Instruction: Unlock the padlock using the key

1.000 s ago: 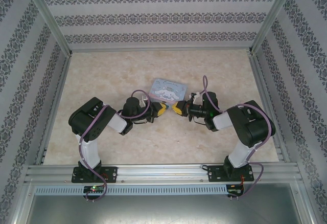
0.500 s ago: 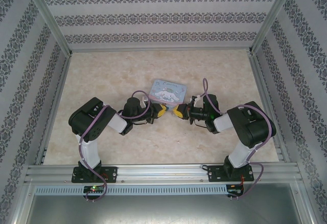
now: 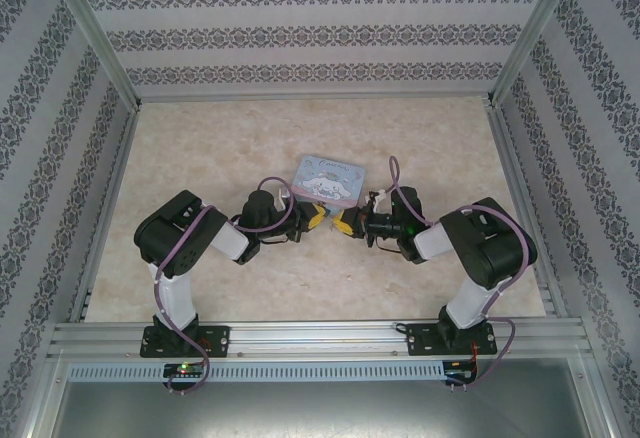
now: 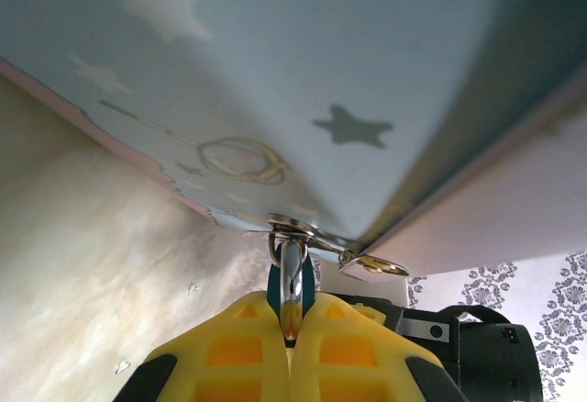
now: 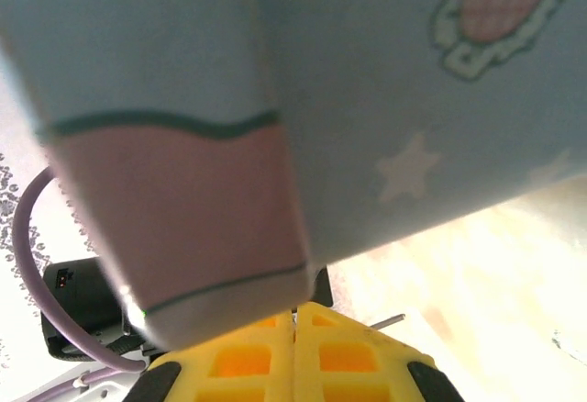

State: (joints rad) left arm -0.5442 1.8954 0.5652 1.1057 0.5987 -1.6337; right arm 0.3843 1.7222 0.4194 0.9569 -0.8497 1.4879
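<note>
Two shut hands meet at the near edge of the tin (image 3: 328, 178) on the pale table (image 3: 200, 158); my left hand (image 4: 292, 321) pinches the padlock (image 4: 291, 278), its long axis toward the tin; beside my right hand (image 5: 293, 321) I see a thin sliver (image 5: 387, 320), possibly the key

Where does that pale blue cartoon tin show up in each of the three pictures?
Top external: tin near the centre.
Left wrist: tin across the upper part.
Right wrist: tin across the top, pink band lower left.
Shared landmark: the marbled beige table.
</note>
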